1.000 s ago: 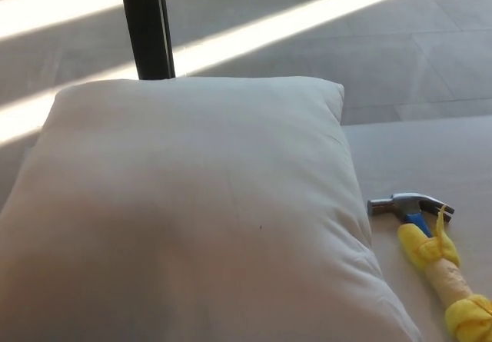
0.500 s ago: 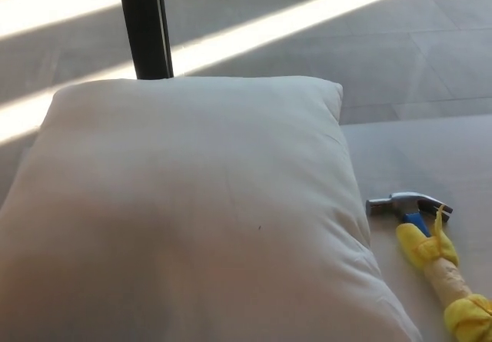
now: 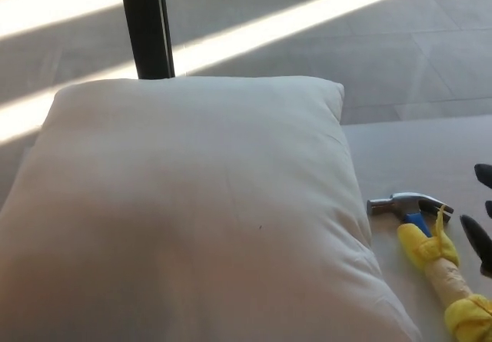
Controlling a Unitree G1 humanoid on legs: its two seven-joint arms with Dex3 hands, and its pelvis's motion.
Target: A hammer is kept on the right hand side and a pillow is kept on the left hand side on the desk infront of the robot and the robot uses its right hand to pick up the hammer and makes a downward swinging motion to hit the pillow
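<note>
A large white pillow (image 3: 192, 211) fills the left and middle of the head view, lying flat on the desk. To its right lies the hammer (image 3: 427, 246), its steel head (image 3: 407, 203) pointing left and its handle wrapped in yellow cloth, running toward the lower right corner. Black fingertips of my right hand (image 3: 480, 219) poke in at the right edge, just right of the hammer handle and apart from it. The fingers look spread, with nothing held. My left hand does not show.
The pale desk top (image 3: 415, 154) shows bare behind the hammer. A black vertical post (image 3: 146, 23) stands behind the pillow's far edge. Beyond the desk is grey floor (image 3: 323, 42) striped with sunlight.
My right hand's fingertips have come into view at the right edge beside the hammer. The pillow and the hammer have not moved.
</note>
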